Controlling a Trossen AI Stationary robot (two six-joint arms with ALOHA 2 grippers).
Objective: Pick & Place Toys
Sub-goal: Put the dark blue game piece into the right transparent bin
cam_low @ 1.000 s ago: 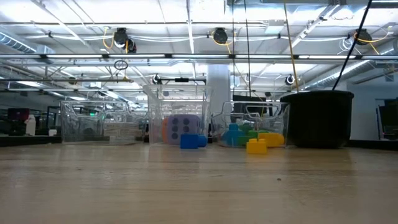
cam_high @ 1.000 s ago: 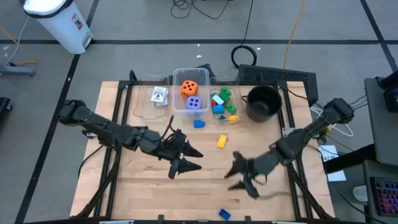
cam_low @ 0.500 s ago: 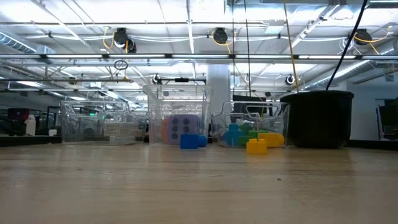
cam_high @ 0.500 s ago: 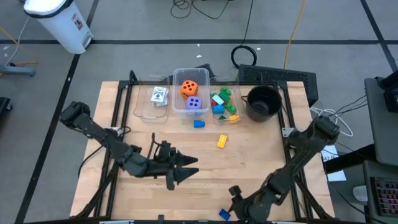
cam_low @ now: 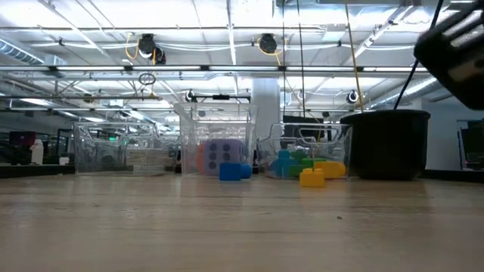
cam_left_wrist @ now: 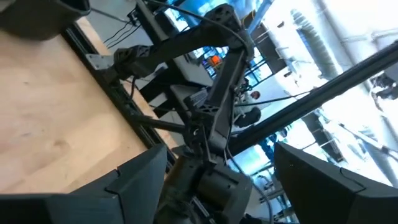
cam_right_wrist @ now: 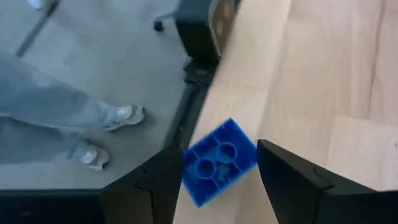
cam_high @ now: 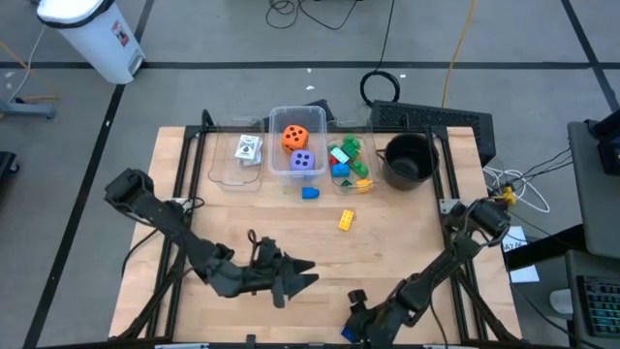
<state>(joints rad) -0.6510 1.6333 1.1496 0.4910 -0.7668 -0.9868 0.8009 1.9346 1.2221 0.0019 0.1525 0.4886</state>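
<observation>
A blue brick (cam_right_wrist: 219,160) lies flat, hollow underside up, at the table's near edge (cam_high: 349,334). My right gripper (cam_right_wrist: 219,149) is open over it, one finger on either side, and shows low at the near edge in the high view (cam_high: 353,322). My left gripper (cam_high: 298,281) is open and empty above the near middle of the table. A yellow brick (cam_high: 346,220) and another blue brick (cam_high: 310,193) lie loose on the table. An orange die (cam_high: 295,136) and a purple die (cam_high: 302,162) sit in the middle clear bin, cards (cam_high: 249,148) in the left bin, and bricks (cam_high: 349,160) in the right bin. My right gripper comes at the blue brick from above, and the brick's two sides (cam_right_wrist: 249,149) nearly fill the gap between the fingers. I cannot tell whether the fingers touch it. The brick lies flat on the table.
A black pot (cam_high: 411,158) stands at the far right beside the bins. The table's near edge and its dark frame (cam_right_wrist: 199,74) lie right beside the blue brick. A person's legs and shoes (cam_right_wrist: 106,124) show on the floor beyond it. The table's middle is bare wood (cam_high: 387,252).
My right gripper has gone from the table's right middle toward the near edge and down over the blue brick there. My left gripper has gone toward the near edge. No toy has moved.
</observation>
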